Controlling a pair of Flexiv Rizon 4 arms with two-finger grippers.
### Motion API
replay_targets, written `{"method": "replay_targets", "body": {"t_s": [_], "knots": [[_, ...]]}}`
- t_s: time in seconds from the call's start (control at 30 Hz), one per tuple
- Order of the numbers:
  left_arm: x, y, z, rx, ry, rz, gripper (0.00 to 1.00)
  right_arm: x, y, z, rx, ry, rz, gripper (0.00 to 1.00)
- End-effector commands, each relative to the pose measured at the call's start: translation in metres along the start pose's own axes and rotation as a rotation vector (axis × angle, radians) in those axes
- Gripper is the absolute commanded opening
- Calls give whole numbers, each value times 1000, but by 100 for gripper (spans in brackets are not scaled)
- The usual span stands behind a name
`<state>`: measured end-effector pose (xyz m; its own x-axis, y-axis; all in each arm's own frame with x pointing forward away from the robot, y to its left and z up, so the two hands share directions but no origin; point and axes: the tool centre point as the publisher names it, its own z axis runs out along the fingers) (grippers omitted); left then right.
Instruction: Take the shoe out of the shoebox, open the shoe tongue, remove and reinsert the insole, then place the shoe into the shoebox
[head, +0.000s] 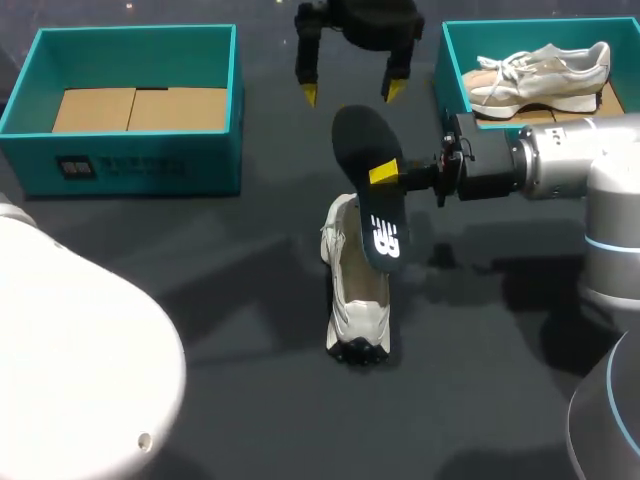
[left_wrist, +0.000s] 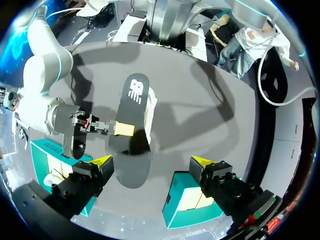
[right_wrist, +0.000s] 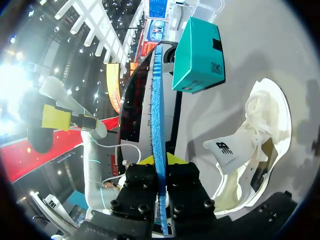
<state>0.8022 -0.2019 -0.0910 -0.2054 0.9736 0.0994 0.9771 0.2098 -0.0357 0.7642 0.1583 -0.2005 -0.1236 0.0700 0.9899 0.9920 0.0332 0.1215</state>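
insole (head: 362, 140) w/ logo (head: 385, 240) clamped in right gripper (head: 385, 173), prob. above shoe (head: 352, 310); left gripper (head: 350, 93) wide.

A white logo marks the insole (head: 364, 150) and a dark one the shoe tongue (right_wrist: 223, 152) — the label on the shoebox (head: 150, 166) is unreadable.
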Motion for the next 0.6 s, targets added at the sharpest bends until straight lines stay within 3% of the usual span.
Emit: {"method": "replay_targets", "body": {"t_s": [0.03,0.37,0.6], "knots": [[41,2,12,6,-342,-20,100,0,0,1,-1,-2,1,0],[80,9,21,7,-623,-56,100,0,0,1,-1,-2,1,0],[90,6,28,-5,-817,-8,100,0,0,1,-1,-2,1,0]]}}
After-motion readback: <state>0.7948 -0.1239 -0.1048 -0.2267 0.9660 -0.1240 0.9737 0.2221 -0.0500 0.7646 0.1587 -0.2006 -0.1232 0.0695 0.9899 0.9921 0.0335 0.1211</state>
